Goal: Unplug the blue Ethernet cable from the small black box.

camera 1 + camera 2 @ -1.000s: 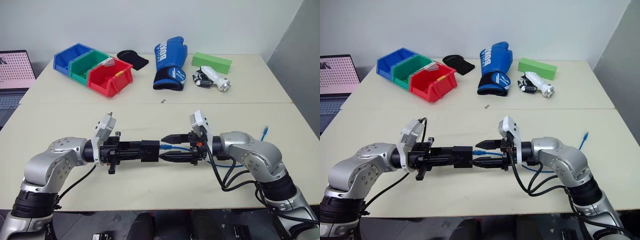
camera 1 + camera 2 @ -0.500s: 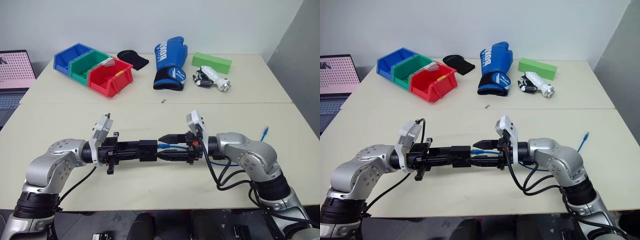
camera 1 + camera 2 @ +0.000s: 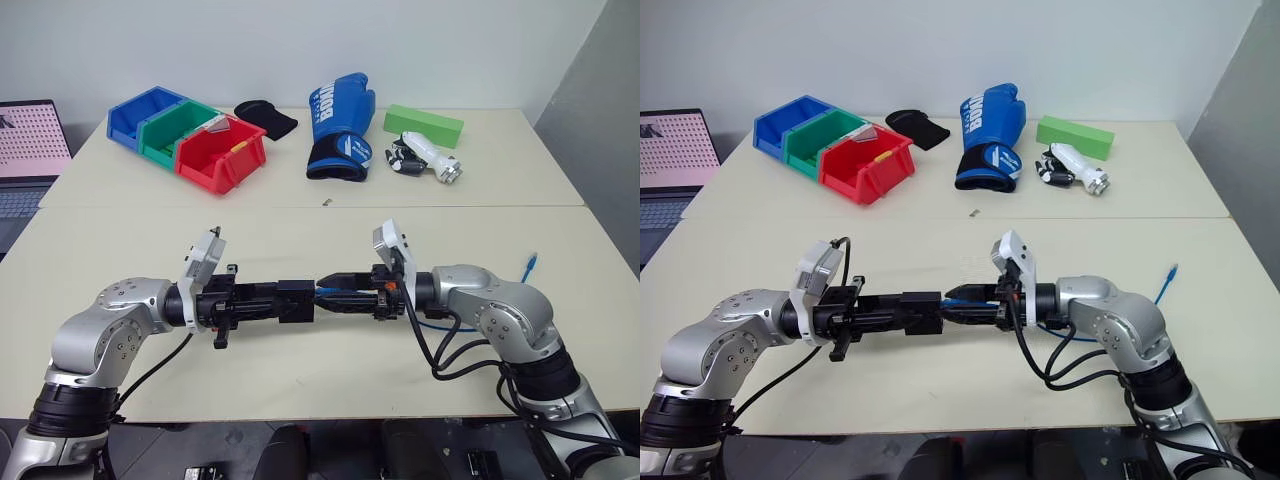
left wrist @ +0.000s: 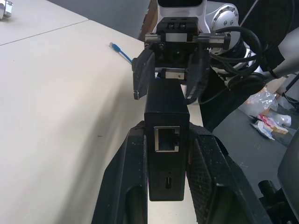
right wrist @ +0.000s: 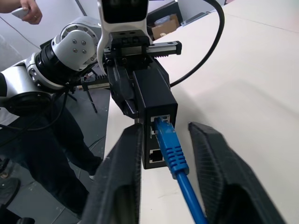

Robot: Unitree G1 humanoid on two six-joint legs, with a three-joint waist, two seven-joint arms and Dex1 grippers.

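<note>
While the left hand [image 3: 300,300] keeps the small black box [image 3: 297,301] clamped above the tabletop's [image 3: 320,225] near half, the right hand [image 3: 340,297] has narrowed from wide open around the blue cable [image 5: 171,150]. Its fingers [image 5: 210,163] still stand a little apart around the plug in the head views, and the wrist view shows gaps beside it, so firm grip is uncertain. Plug sits in the box; pulling comes next.

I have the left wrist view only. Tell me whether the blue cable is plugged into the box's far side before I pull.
Observer: Yes. In the right wrist view the blue Ethernet cable has its plug seated in the small black box, on the face that looks away from you.
Operator: Report the ports on that face.
Observer: There are two, stacked. The plug is in the upper port, and the lower port is empty.
Operator: Describe the cable's run behind the plug.
Observer: From the head views, it passes back under the right arm and lies slack on the table.
</note>
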